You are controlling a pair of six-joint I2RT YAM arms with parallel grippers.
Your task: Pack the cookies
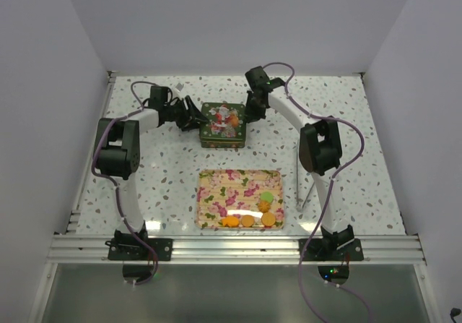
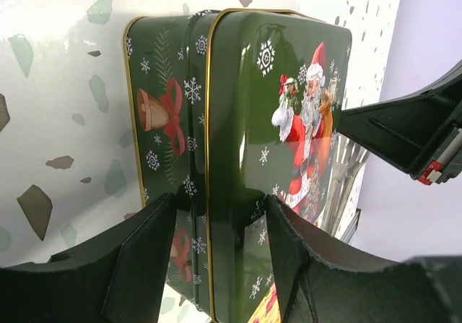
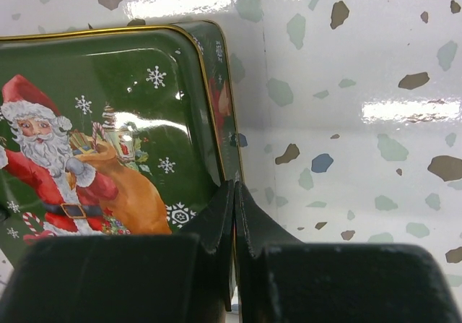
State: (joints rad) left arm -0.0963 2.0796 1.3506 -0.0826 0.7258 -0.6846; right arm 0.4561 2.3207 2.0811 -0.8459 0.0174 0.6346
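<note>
Cookies (image 1: 247,221) look small, orange-brown, one pale green.

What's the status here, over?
Left claw open, astride tin edge. Right claw shut at tin's right side. Cookies unpacked on tray; tin closed.

The table (image 1: 346,121) is white with grey, brown and green flecks, and glossy: soft bright patches of light (image 3: 411,110) lie across it. Three plain, faintly lilac walls close it in — a left wall (image 1: 43,84), a right wall (image 1: 426,84) and a far wall (image 1: 238,19). An aluminium rail (image 1: 238,247) runs along the near edge, and a thinner strip (image 1: 92,157) up the left side. Nearer than the rail lies a dull grey-green surface (image 1: 231,294) — what it is cannot be told. The lighting is even.
</note>
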